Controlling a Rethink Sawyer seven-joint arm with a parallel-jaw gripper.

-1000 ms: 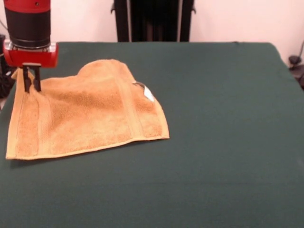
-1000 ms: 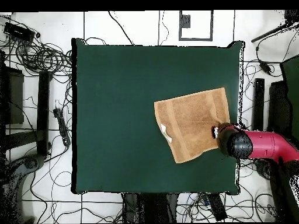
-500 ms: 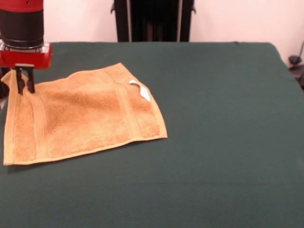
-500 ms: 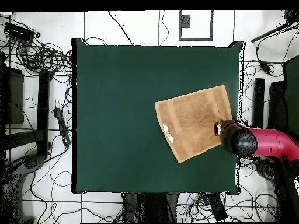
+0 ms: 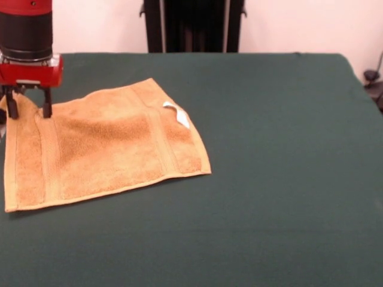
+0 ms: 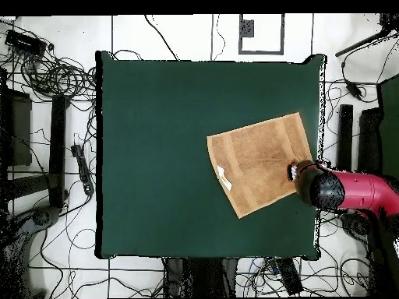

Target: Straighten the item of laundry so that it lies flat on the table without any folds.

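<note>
The orange-tan towel lies spread flat at the left side of the dark green table in the front view. Its border bands show and its small white tag lies near the far right edge. My gripper stands over the towel's far left corner with its fingers spread apart, holding nothing. In the overhead view the towel lies near the table's right edge, and the gripper is at its right corner under the red arm.
The towel's left side reaches the table's left edge in the front view. The robot's black pedestal stands at the far side. Cables and stands lie on the floor around the table in the overhead view.
The gripper pulled the towel's far corner outward, flattening the raised fold, then opened and let go of the corner. The towel now lies flat.
</note>
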